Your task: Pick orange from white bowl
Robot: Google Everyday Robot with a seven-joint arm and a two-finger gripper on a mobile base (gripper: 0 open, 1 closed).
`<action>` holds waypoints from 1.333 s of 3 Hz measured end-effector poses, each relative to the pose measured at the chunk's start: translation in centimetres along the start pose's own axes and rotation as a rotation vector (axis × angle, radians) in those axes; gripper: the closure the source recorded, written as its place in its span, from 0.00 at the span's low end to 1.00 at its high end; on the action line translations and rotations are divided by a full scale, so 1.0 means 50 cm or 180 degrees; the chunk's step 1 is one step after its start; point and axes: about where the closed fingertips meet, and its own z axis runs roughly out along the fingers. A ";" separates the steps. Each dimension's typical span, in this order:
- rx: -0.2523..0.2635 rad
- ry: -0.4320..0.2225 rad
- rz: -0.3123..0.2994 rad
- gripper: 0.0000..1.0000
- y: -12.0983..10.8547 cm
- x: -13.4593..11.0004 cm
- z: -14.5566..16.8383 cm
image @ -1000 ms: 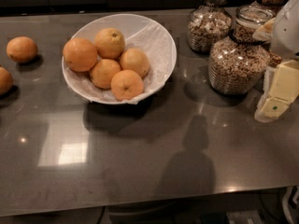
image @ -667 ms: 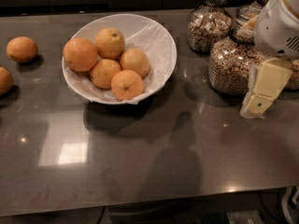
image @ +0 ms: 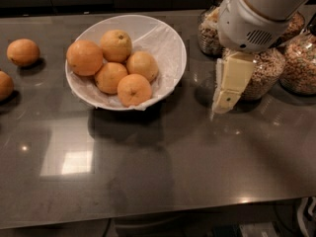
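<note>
The white bowl with crinkled paper lining sits at the back left of the dark counter and holds several oranges. The orange, the largest and deepest in colour, lies at the bowl's left rim. A paler one with a stem dimple lies behind it, and smaller ones sit to the right and front. My gripper hangs from the white arm to the right of the bowl, above the counter and in front of the cereal jars. It holds nothing that I can see.
Glass cereal jars stand at the back right, behind the gripper. Two loose oranges lie on the counter at the far left, one at the back and one at the edge of view. The counter's front edge runs along the bottom.
My arm and gripper have moved left from the right edge of view toward the bowl. The bowl and oranges have not moved.
</note>
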 end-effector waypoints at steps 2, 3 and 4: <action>0.0067 -0.0161 -0.0070 0.00 -0.024 -0.038 0.021; 0.0127 -0.0335 -0.0262 0.00 -0.054 -0.099 0.042; 0.0154 -0.0434 -0.0365 0.00 -0.073 -0.136 0.063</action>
